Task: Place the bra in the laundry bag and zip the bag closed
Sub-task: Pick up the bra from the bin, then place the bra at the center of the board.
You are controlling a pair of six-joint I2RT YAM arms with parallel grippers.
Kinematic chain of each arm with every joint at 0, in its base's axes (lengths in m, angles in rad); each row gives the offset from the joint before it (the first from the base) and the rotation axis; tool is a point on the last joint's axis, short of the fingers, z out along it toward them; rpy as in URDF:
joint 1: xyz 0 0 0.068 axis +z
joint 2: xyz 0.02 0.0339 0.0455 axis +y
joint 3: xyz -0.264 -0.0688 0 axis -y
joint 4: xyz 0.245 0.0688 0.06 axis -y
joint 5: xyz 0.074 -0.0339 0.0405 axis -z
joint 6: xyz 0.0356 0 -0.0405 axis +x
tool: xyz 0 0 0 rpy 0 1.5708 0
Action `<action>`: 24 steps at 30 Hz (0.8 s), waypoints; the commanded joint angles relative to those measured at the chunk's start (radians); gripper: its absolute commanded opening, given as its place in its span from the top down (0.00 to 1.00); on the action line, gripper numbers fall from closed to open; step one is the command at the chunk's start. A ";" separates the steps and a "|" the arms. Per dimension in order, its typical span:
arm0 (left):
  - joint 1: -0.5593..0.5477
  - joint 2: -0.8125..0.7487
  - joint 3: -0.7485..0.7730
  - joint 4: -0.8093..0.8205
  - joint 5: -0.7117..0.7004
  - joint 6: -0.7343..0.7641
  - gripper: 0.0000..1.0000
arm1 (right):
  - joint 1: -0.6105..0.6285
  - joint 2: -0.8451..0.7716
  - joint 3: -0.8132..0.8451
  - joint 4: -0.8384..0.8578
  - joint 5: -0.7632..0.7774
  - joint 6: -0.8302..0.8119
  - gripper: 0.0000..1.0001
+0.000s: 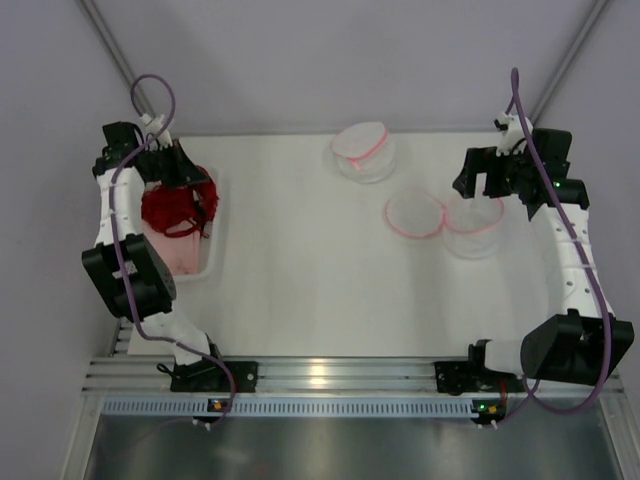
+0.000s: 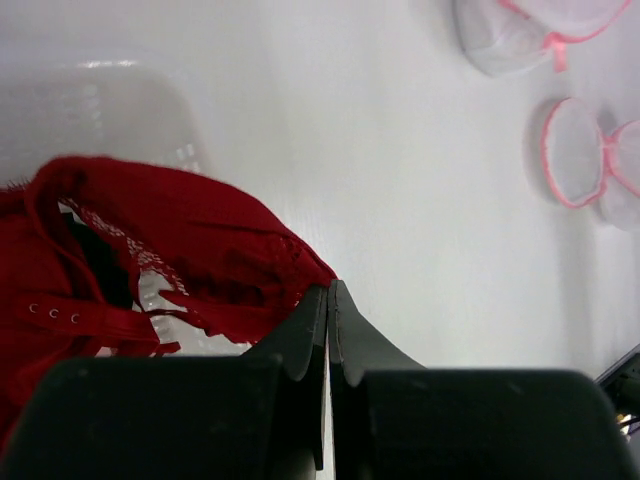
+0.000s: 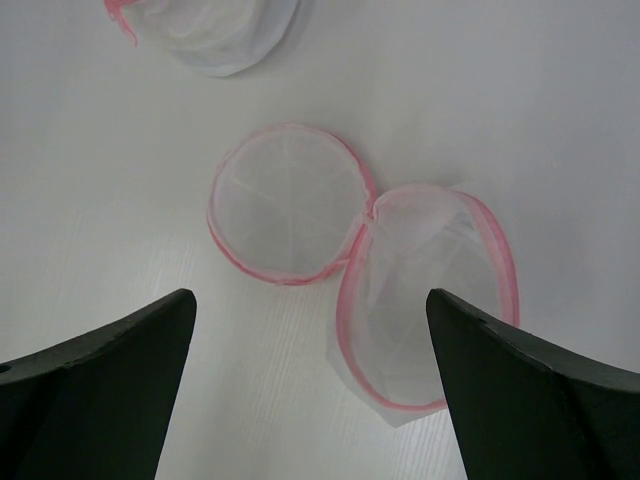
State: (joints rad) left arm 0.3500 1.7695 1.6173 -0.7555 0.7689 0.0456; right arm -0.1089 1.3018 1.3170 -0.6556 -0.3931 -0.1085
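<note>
A red bra (image 1: 175, 210) lies bunched in a white bin (image 1: 212, 255) at the left of the table. My left gripper (image 1: 190, 180) is over it, and in the left wrist view the jaws (image 2: 330, 292) are pressed together on the edge of the bra (image 2: 180, 240). An open white mesh laundry bag with pink trim (image 1: 474, 226) lies at the right, its round lid (image 1: 414, 213) flipped open to the left. My right gripper (image 1: 490, 185) hovers open and empty above it; in the right wrist view (image 3: 308, 297) the bag (image 3: 430, 290) and lid (image 3: 285, 200) lie between its fingers.
A second laundry bag (image 1: 363, 152), closed, sits at the back middle; it also shows in the left wrist view (image 2: 530, 30) and the right wrist view (image 3: 220, 30). Pink cloth lies under the bra in the bin. White enclosure walls stand behind and beside the table.
</note>
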 commanded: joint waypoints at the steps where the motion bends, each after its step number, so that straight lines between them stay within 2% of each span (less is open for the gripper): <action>1: 0.000 -0.122 0.010 0.036 0.081 -0.016 1.00 | 0.014 -0.021 0.047 0.010 -0.026 0.021 0.01; 7: -0.006 -0.220 0.007 0.038 0.196 -0.041 1.00 | 0.025 -0.018 0.053 0.014 -0.052 0.036 0.01; 12: -0.049 -0.303 -0.075 0.038 0.259 -0.021 1.00 | 0.044 -0.024 0.039 0.017 -0.090 0.044 0.00; 16: -0.166 -0.373 -0.181 0.038 0.175 0.026 1.00 | 0.066 -0.022 0.028 0.007 -0.096 0.046 0.01; 19: -0.320 -0.381 -0.233 0.036 0.113 0.049 1.00 | 0.078 -0.022 0.025 -0.001 -0.107 0.046 0.01; 20: -0.409 -0.375 -0.238 0.038 0.086 0.053 1.00 | 0.083 -0.022 0.025 -0.006 -0.108 0.044 0.01; 24: -0.574 -0.323 -0.263 0.061 0.053 0.047 1.00 | 0.091 -0.029 0.018 -0.019 -0.118 0.038 0.00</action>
State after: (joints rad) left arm -0.1375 1.4326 1.3685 -0.7483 0.8524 0.0734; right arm -0.0326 1.3022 1.3170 -0.6586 -0.4839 -0.0742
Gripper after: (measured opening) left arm 0.012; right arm 0.993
